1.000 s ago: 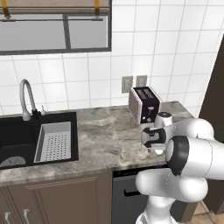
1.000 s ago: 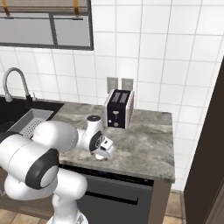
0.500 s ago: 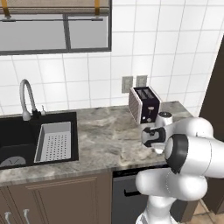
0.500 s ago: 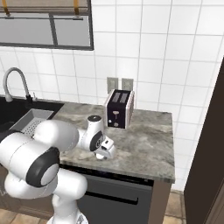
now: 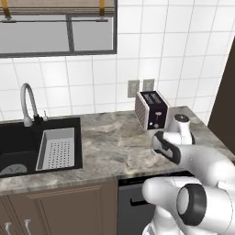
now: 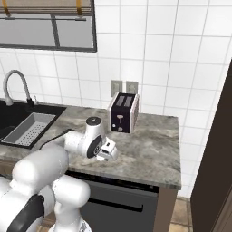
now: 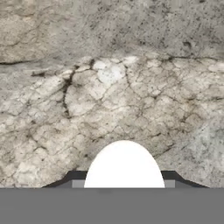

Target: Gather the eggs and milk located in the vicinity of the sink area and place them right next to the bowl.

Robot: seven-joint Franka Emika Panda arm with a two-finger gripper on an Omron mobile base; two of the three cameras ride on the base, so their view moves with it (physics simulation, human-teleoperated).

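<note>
The hand hangs low over the right half of the desk, near its front edge and in front of the toaster. In the hand view a smooth white egg sits between the two dark finger tips, which press in on it from either side over bare marbled stone, so the hand is narrow and holding the egg. From the two base cameras the egg itself is too small and too hidden by the white wrist to make out.

The sink lies at the left end of the desk, with its curved grey faucet at the back and the grey perforated tray along its right side. The egg is thus well apart from the sink area, toward the desk's right end.

As for progress, one egg looks to be in transit or about to be set down. Whether it is close to its goal cannot be judged, since the bowl cannot be picked out in these pictures; nor can the milk carton. A pale round shape at the bottom of the basin may be just the drain, though the view is too poor to be sure. What is left, then, appears to be most of the job: setting this egg beside the bowl, then fetching the milk and any other egg from around the sink
</note>
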